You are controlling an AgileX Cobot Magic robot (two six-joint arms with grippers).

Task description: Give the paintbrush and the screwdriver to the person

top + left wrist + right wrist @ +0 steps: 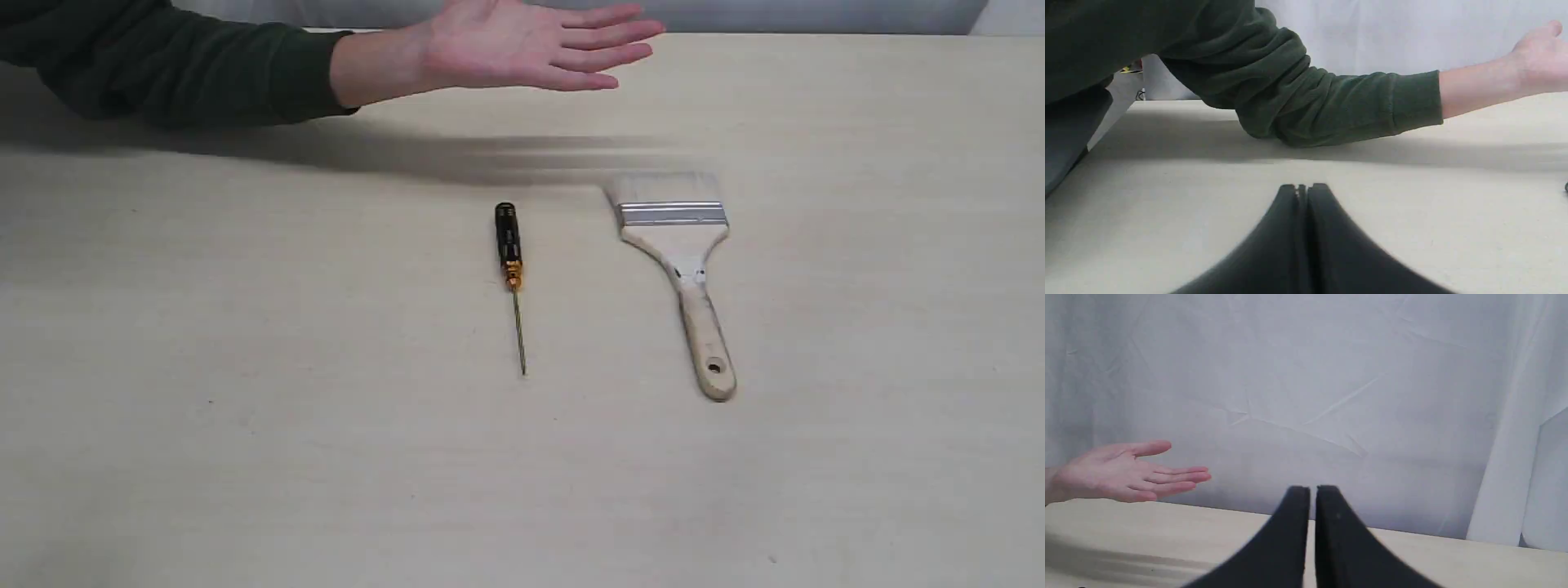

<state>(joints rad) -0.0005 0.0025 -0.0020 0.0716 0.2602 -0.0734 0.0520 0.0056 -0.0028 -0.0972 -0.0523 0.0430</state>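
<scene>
The screwdriver (509,261) lies on the table's middle, black handle toward the far side, thin shaft pointing to the near edge. To its right lies the paintbrush (682,261), bristles toward the far side, holed wooden handle nearer. The person's open hand (531,45) hovers palm up above the far edge, green sleeve (171,69) resting at far left; the same hand (1126,473) shows in the right wrist view, the sleeve (1298,98) in the left wrist view. My left gripper (1303,188) is shut and empty. My right gripper (1312,490) is shut and empty. Neither gripper shows in the exterior view.
A pale wooden table (245,408) carries both tools. A white cloth backdrop (1331,375) hangs behind its far edge. The arm's shadow (457,155) falls across the far part of the table.
</scene>
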